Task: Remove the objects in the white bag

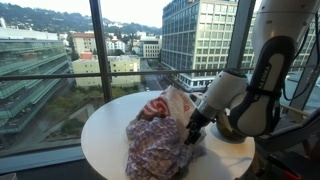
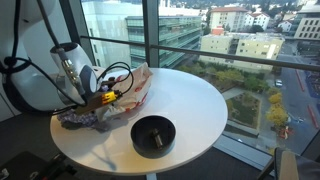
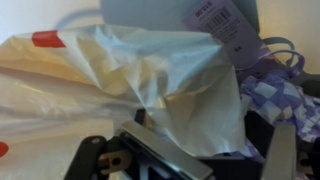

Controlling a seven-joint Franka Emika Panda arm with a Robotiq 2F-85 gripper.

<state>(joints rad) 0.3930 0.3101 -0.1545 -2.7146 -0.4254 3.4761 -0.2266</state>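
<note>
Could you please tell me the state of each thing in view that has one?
White bag: crumpled, lying on the table.
Patterned cloth: bunched up against the bag.
Black bowl: upright, apart from the bag.
Pincer: open, at the bag.

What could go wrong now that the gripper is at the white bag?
1. The thin white bag may be pinched instead of its contents, so the whole bag lifts.
2. The bag and the patterned cloth lie near the edge of the table; a pull might drag them off.
</note>
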